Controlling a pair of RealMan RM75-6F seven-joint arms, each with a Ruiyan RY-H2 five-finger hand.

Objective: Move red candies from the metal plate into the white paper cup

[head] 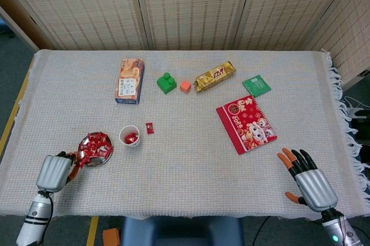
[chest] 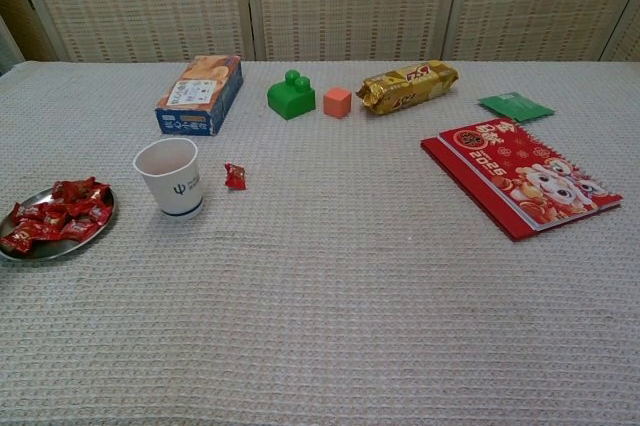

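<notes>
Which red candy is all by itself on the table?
The lone red candy lying on the cloth just right of the white paper cup. The others sit piled on the metal plate, inside the cup or in the left hand's fingers.
</notes>
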